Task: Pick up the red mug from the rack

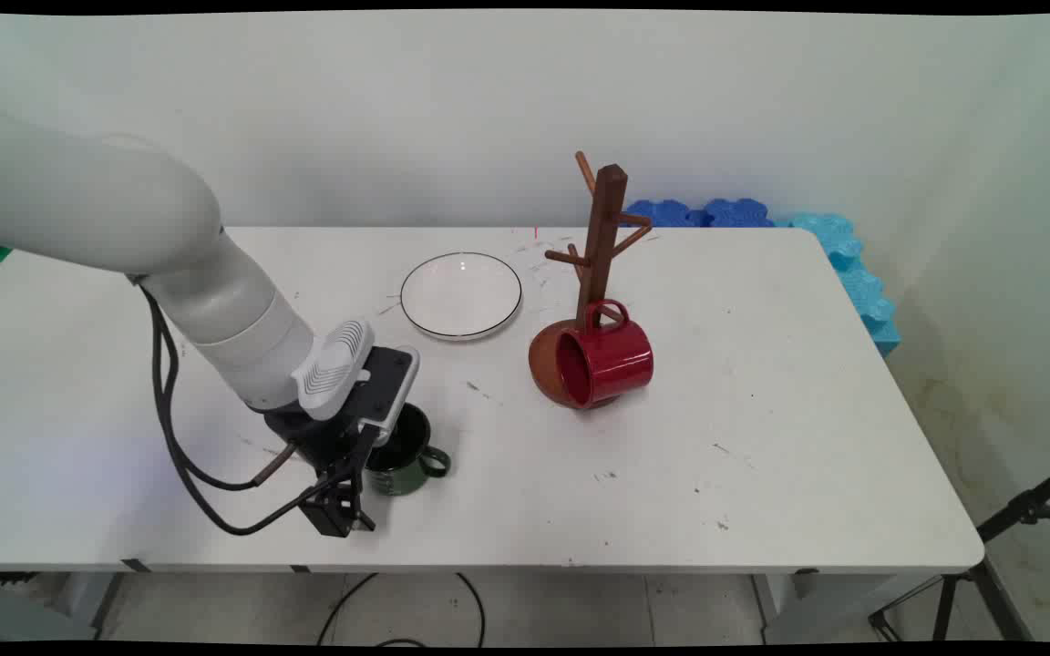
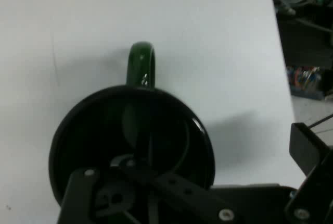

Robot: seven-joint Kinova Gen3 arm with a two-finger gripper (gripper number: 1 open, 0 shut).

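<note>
Gripper [image 1: 354,492] hides left side of green mug [image 1: 406,456]; finger spacing unclear. Hand view: linkage covers mug's lower rim. Red mug [image 1: 605,362] hides mug tree [image 1: 600,239] foot.

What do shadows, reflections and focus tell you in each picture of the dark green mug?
Main view: even light; the glossy red mug on the wooden mug tree shows soft highlights.
Hand view: the dark green mug throws a soft grey shadow rightward on the white table; a small glint sits on its handle; the near linkage is soft.
</note>
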